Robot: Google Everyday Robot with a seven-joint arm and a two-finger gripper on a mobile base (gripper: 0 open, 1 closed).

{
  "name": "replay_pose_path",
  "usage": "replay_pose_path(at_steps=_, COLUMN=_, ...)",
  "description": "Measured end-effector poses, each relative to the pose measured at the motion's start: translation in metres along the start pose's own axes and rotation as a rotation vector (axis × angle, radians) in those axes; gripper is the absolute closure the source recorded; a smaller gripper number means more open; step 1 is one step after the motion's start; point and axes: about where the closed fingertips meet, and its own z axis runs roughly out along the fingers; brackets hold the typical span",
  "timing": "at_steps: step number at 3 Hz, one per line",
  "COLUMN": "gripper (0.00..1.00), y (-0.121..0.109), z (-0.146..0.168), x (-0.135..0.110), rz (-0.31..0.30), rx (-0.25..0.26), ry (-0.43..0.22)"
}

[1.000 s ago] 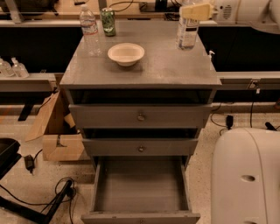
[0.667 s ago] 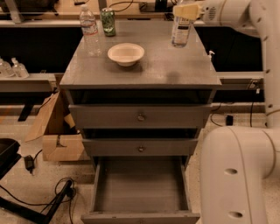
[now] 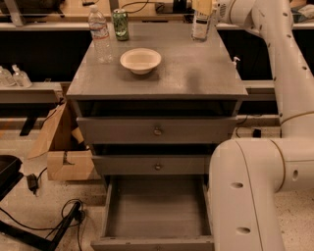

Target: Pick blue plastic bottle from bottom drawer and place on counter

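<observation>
The blue plastic bottle (image 3: 200,27), clear with a pale label, is held upright over the far right of the counter (image 3: 186,73); its base is well above the surface. My gripper (image 3: 203,6) is at the top edge of the view, shut around the bottle's upper part with its yellowish fingers. The bottom drawer (image 3: 157,211) is pulled open and its flat grey floor is bare.
A white bowl (image 3: 141,60) sits mid-left on the counter. A taller clear bottle (image 3: 99,32) and a green can (image 3: 120,24) stand at the far left. My white arm (image 3: 289,73) fills the right side. A cardboard box (image 3: 64,157) and cables (image 3: 64,220) lie on the floor at the left.
My gripper has carried the bottle leftward and toward the back of the counter. The arm has swung in and now fills more of the right side.
</observation>
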Motion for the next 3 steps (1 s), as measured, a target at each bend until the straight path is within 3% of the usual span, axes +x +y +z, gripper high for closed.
replay_pose_path(at_steps=1, gripper=1.0, y=-0.016, z=0.013, x=0.013, rz=-0.02, rx=0.091, ry=0.032)
replay_pose_path(at_steps=3, gripper=1.0, y=-0.03, z=0.027, x=0.049, rz=0.021, rx=0.155, ry=0.087)
